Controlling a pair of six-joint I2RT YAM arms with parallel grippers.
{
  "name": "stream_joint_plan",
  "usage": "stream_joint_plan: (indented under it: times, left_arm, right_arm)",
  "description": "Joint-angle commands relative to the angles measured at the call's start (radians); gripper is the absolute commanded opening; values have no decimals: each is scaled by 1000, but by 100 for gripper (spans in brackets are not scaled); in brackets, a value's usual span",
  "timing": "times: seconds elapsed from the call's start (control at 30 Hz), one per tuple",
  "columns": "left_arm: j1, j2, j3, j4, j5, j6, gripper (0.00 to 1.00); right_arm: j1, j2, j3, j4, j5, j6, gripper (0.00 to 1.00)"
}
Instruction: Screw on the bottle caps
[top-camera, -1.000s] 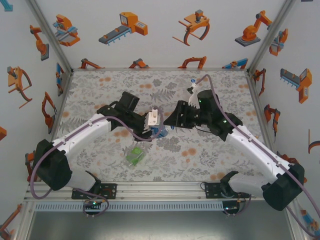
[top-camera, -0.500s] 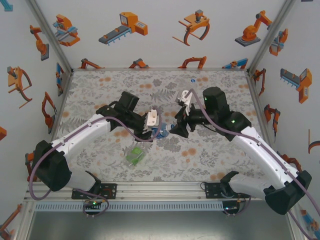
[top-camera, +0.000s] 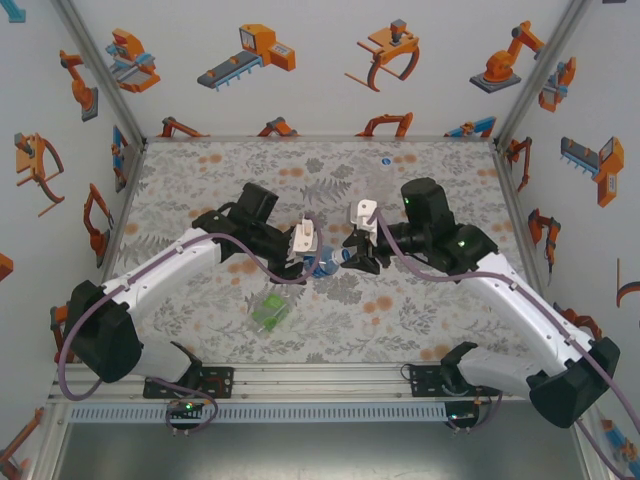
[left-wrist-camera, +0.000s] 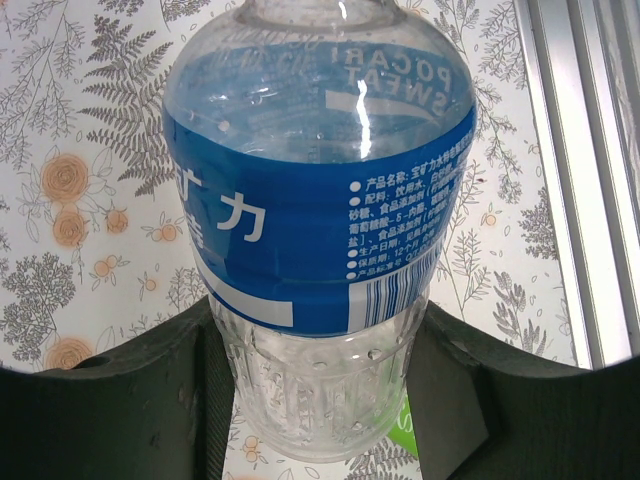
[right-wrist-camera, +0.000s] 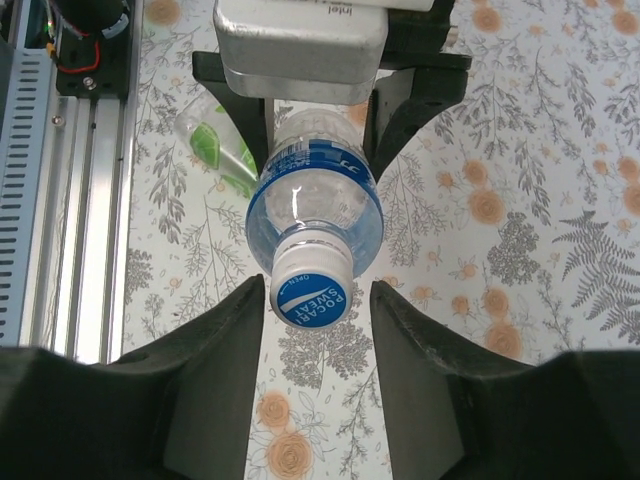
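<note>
My left gripper (left-wrist-camera: 320, 340) is shut on the ribbed lower body of the blue-label bottle (left-wrist-camera: 320, 190) and holds it sideways above the table. The bottle's mouth points at my right gripper (right-wrist-camera: 318, 295). A white cap with a blue top (right-wrist-camera: 310, 288) sits on the neck, between the right jaws. The left finger is at the cap's side and a gap shows at the right finger, so the right gripper is open. From above, the two grippers meet at mid-table around the bottle (top-camera: 322, 266). A green-label bottle (top-camera: 270, 310) lies on the table in front of them.
A small round whitish-blue cap (top-camera: 385, 160) lies near the table's back edge. The aluminium rail (right-wrist-camera: 70, 200) runs along the near edge. The floral table top (top-camera: 200, 170) lies between printed walls on three sides.
The right wrist has rolled round at the bottle's mouth and its jaws have narrowed towards the cap. The left arm and the bottle have stayed put.
</note>
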Motion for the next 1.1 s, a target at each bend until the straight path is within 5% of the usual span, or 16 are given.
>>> stream_joint_plan:
  times: [0.0,0.23,0.43,0.57,0.7,0.87,1.07]
  left_arm:
    - [-1,-27,20,-19,41,25,0]
    - [-1,-28,21,-19,38,25,0]
    - [0,-26,22,-20,33,22,0]
    - [0,-27,23,-20,33,21,0]
    - [-2,-29,23,-19,18,16,0]
    - [-1,-34,20,-20,7,15,0]
    - [-1,-39,20,-20,7,15,0]
  right_arm:
    - [6,0,-13,31,-32,-23,40]
    - [7,-24,-68,146,5,178,17]
    - [7,11,-99,235,169,781,0]
    - [8,9,-91,158,405,1249,0]
    - [9,-16,-144,134,487,1649,0]
    - [15,2,-150,211,449,1721,3]
    - [15,41,-57,97,397,1561,30]
